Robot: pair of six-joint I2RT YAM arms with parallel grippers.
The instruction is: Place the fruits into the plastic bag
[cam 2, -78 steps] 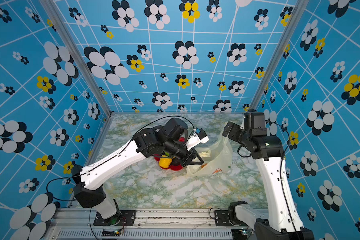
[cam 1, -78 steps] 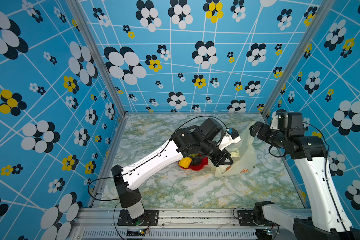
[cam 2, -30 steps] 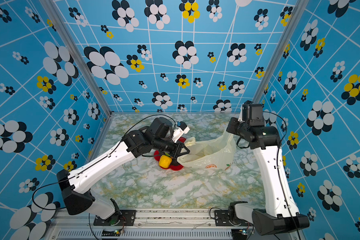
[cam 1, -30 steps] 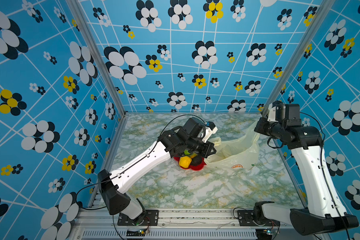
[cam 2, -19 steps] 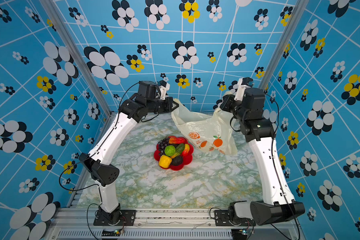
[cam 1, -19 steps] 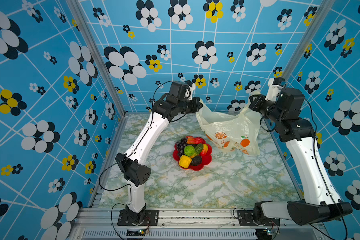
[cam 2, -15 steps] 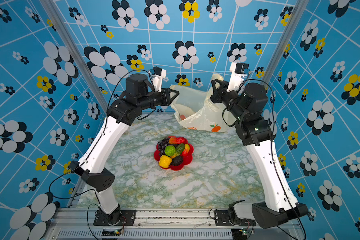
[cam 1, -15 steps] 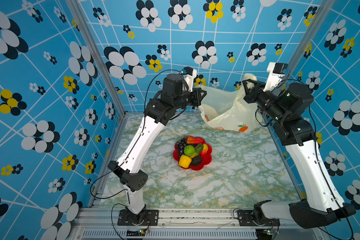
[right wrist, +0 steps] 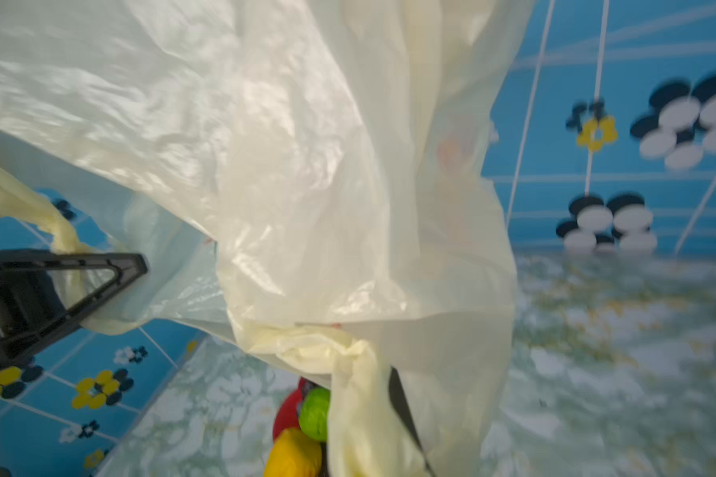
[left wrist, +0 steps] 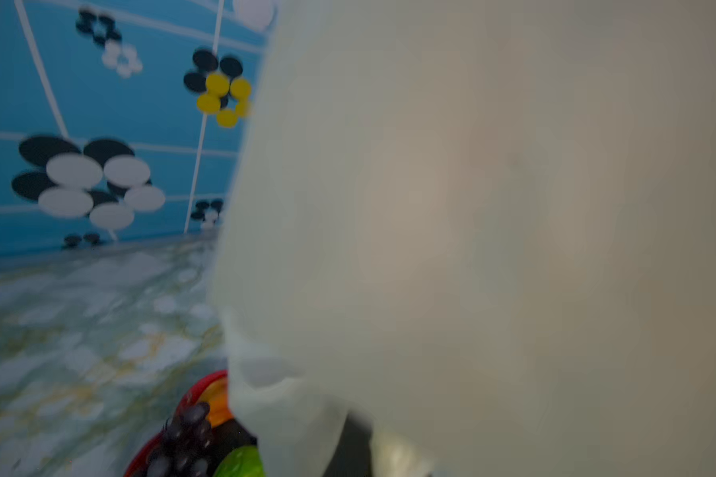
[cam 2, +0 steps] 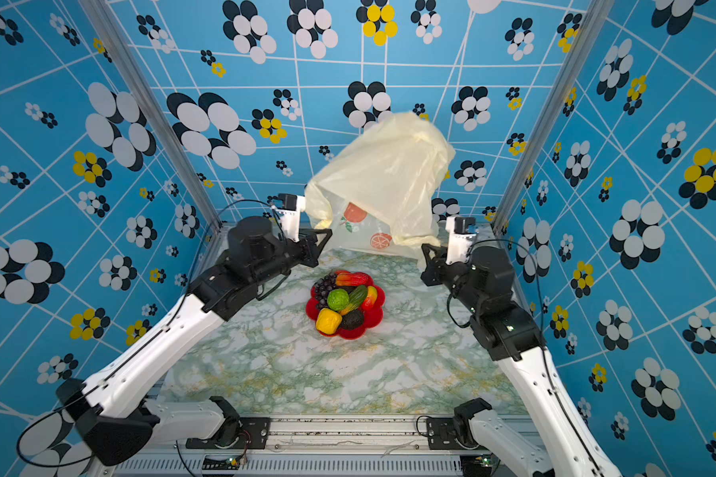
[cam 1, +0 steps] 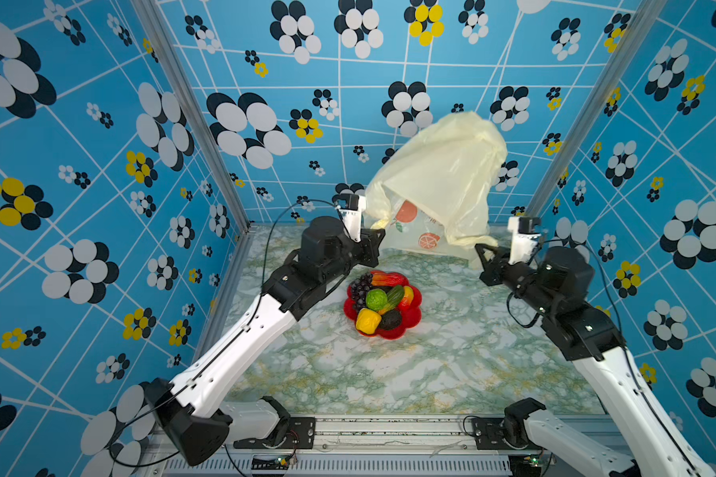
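The plastic bag [cam 1: 439,177] [cam 2: 385,173] billows high at the back of the table, pale yellow with orange fruit prints, mouth downward. My left gripper [cam 1: 376,237] [cam 2: 325,238] is shut on one handle and my right gripper [cam 1: 479,250] [cam 2: 426,251] on the other, both high over the table behind the fruits. The fruits lie heaped in a red dish [cam 1: 415,320]: grapes [cam 1: 360,285], a bumpy green ball [cam 1: 376,299], a yellow pepper [cam 1: 368,321], an avocado [cam 1: 390,320]. The bag [left wrist: 472,206] fills the left wrist view. The right wrist view shows the bag [right wrist: 286,165], the green ball [right wrist: 315,413] and the left gripper's fingers [right wrist: 100,272].
The marble tabletop [cam 1: 389,371] is boxed in by blue flowered walls on three sides, with metal corner posts [cam 1: 199,124]. Both arm bases sit on the front rail [cam 1: 389,429]. The red dish [cam 2: 375,320] stands mid-table between the two arms.
Both grippers have risen a little, and the right one has shut on its handle. The bag has ballooned upward above them. The fruits have not moved.
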